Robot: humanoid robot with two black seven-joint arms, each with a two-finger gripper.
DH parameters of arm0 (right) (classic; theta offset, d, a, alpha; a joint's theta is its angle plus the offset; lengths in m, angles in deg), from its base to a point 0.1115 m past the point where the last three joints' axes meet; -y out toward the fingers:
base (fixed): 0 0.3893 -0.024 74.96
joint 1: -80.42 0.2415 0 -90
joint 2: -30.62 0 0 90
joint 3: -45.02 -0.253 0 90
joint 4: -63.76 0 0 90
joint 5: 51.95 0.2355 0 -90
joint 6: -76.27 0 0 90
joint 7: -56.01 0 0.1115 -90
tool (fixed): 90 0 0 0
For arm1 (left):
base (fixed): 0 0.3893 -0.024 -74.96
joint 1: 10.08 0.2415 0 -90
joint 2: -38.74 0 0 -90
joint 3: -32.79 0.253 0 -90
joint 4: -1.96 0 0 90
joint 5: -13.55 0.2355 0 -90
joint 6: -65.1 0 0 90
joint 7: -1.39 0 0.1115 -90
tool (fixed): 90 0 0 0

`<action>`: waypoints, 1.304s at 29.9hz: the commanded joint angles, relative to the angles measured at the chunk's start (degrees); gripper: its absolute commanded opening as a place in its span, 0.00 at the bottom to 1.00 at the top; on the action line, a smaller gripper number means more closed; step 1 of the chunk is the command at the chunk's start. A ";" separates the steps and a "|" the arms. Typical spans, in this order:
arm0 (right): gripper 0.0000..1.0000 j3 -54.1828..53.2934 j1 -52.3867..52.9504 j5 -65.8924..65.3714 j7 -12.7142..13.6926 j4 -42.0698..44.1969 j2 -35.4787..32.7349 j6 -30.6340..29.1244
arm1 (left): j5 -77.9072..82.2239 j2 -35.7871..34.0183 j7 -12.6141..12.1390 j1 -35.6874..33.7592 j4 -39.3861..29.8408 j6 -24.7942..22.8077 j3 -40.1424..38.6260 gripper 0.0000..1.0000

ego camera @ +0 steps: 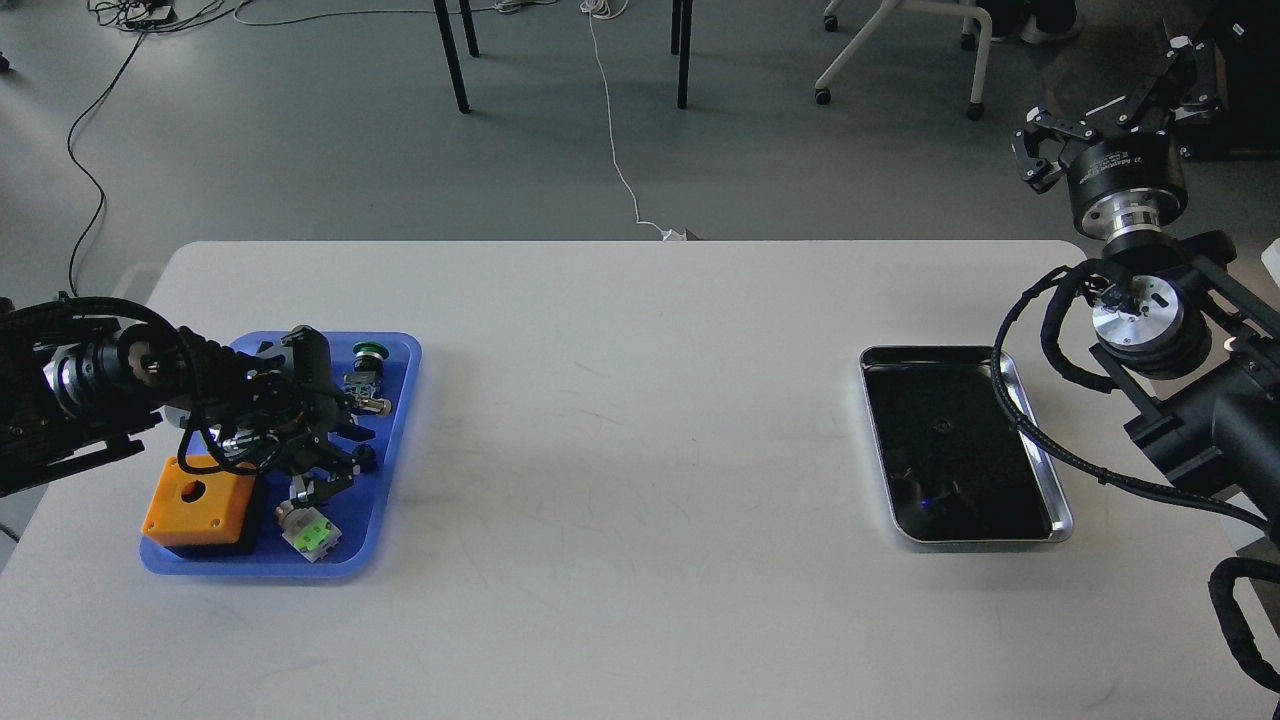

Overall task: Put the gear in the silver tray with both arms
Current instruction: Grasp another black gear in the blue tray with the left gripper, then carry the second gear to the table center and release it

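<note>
The small black gear [366, 457] lies in the blue plastic tray [385, 500] at the table's left. My left gripper [348, 456] hangs low over that tray with one finger on each side of the gear; the jaws stand a little apart and I cannot tell whether they touch it. The silver tray [1058, 523] lies at the right of the table, its dark mirror bottom bare. My right gripper [1115, 115] is raised beyond the table's far right corner, wide open and empty. A black cable sleeve [1030, 430] of the right arm crosses the silver tray's right rim.
The blue tray also holds an orange box with a round hole [195, 500], a green push-button [371, 351], a green-and-white part [308, 532] and small metal parts. Chair legs and floor cables lie beyond the white table [640, 420].
</note>
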 commanded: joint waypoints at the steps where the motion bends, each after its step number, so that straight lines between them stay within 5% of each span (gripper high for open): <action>1: 0.99 0.00 0.04 0.00 0.00 0.00 0.00 0.00 | 0.00 -0.01 0.00 -0.09 0.47 0.04 -0.01 0.24; 25: 0.99 0.00 0.48 0.00 0.00 0.08 -0.09 0.00 | 0.00 -2.46 0.00 -1.23 -0.59 0.21 -0.36 0.19; 34: 0.99 0.00 0.66 0.00 0.00 0.00 -0.17 0.00 | 0.00 -4.58 0.00 -9.04 -3.49 2.32 -0.80 0.19; 39: 0.99 0.08 0.66 0.00 0.00 0.00 -0.79 0.00 | 0.00 1.74 0.00 -14.14 -4.10 2.32 -2.38 0.19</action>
